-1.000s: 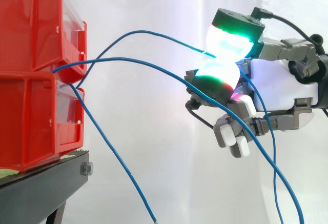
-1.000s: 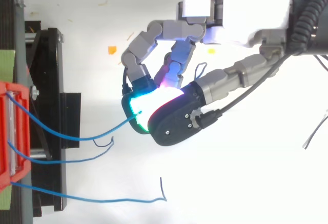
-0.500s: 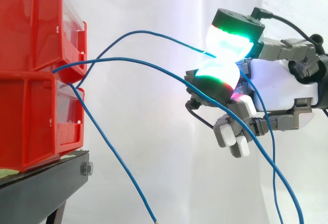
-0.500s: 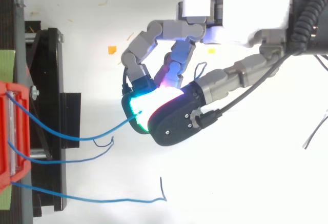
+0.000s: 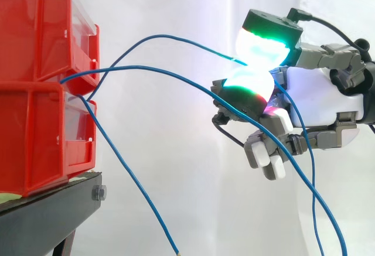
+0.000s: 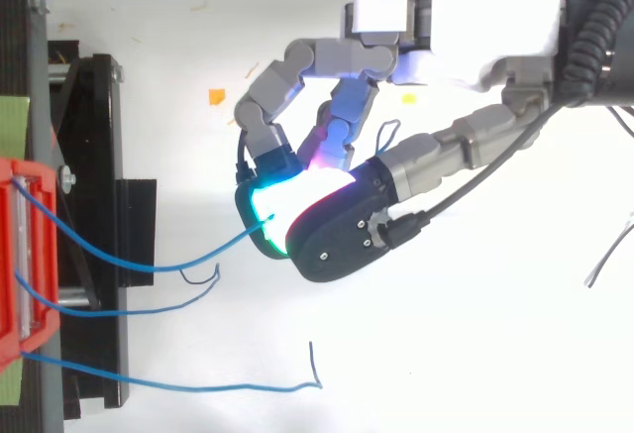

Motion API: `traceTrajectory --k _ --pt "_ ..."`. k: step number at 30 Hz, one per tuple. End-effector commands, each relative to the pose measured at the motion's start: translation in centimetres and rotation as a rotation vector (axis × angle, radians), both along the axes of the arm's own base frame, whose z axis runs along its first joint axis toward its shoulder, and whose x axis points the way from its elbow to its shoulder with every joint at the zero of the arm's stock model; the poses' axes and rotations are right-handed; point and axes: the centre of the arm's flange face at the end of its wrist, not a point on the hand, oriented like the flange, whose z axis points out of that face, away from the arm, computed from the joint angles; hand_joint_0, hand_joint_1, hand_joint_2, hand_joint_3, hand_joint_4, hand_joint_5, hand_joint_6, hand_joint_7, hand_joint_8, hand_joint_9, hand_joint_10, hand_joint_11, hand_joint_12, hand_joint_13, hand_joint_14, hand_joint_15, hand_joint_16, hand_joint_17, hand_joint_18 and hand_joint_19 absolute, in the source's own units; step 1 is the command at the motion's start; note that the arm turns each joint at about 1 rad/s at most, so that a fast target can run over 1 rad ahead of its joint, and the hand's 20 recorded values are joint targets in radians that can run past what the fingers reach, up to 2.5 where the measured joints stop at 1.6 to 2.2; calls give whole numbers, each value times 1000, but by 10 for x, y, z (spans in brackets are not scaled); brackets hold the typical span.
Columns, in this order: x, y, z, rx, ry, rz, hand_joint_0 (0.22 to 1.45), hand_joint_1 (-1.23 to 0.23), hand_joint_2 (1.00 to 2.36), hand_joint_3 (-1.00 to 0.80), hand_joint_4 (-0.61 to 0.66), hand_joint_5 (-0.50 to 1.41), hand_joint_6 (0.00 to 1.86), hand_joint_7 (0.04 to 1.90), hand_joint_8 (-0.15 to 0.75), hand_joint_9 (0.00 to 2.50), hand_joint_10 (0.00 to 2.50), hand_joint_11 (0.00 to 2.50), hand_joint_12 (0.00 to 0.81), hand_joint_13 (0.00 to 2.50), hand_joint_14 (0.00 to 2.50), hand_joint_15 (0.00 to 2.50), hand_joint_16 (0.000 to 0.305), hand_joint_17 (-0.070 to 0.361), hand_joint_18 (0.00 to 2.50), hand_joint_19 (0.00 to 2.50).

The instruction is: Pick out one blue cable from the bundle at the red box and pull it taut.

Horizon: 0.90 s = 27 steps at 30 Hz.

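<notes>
Three thin blue cables come out of the stacked red bins (image 5: 41,86) at the left. The top blue cable (image 5: 170,38) arcs up and right into my hand (image 5: 316,101), whose glowing green-white fingertips (image 5: 261,48) pinch it; seen from above the same cable (image 6: 188,265) sags a little between the bin (image 6: 20,255) and the hand (image 6: 446,27). A second blue cable (image 5: 176,77) passes in front of the lower finger and drops off to the lower right. The third cable (image 5: 135,188) hangs down with a free end.
The bins rest on a black stand (image 5: 53,212) at the lower left. A white curtain backs the scene. From above, the lowest blue cable (image 6: 198,386) lies over the white surface with its tip bent up.
</notes>
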Motion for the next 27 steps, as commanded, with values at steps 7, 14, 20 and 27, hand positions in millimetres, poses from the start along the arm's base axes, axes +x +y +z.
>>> traceTrajectory --k 7,14,20,27 --pt "0 0 0 0 1 0 602 -773 1026 -31 32 -131 917 1188 277 1179 20 521 364 916 17 426 46 103 798 615" --pt "0 0 1 0 -1 0 603 -774 1026 -36 20 -132 918 1171 271 1187 21 557 353 915 19 433 43 96 758 600" --pt "0 0 1 0 -1 0 605 -773 1025 -43 8 -133 918 1170 256 1187 24 585 327 895 20 443 40 90 702 583" --pt "0 0 0 0 1 0 603 -771 1025 -45 8 -134 919 1156 261 1179 23 601 323 880 18 432 40 90 695 565"
